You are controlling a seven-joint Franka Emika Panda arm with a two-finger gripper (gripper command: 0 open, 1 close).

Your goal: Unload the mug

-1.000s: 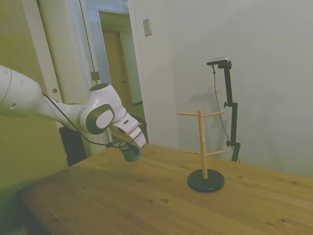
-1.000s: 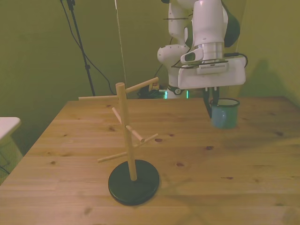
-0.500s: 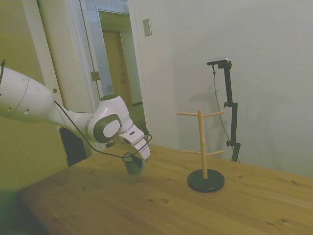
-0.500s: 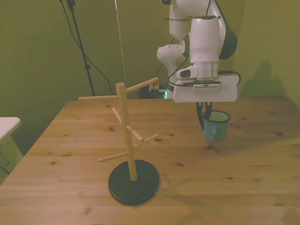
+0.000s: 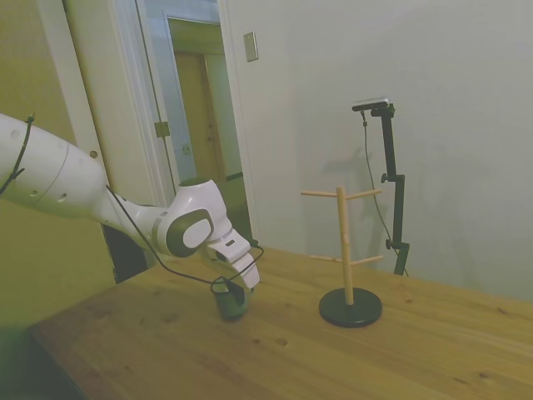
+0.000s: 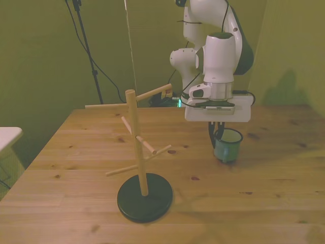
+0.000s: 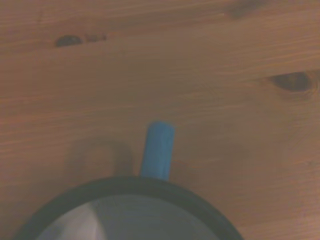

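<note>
The light blue mug [image 6: 228,146] with a dark rim stands upright at the table surface, on the front view's right. In the side view the mug [image 5: 231,305] is left of the wooden mug tree [image 5: 348,250]. My gripper [image 6: 217,136] comes down from above and is shut on the mug's rim. Whether the mug's bottom touches the wood or hangs just above it, I cannot tell. Close up, the wrist view shows the mug's dark rim [image 7: 125,186] and its blue handle [image 7: 158,150] over the wood.
The mug tree [image 6: 135,147] with bare pegs stands on a black round base [image 6: 145,198], toward the front view's left of the mug. A white object [image 6: 7,136] sits past the table's edge on that side. A doorway [image 5: 200,108] is behind the table.
The arm has lowered the mug toward the table and carried it toward the mug tree. The gripper has stayed shut on the mug.
</note>
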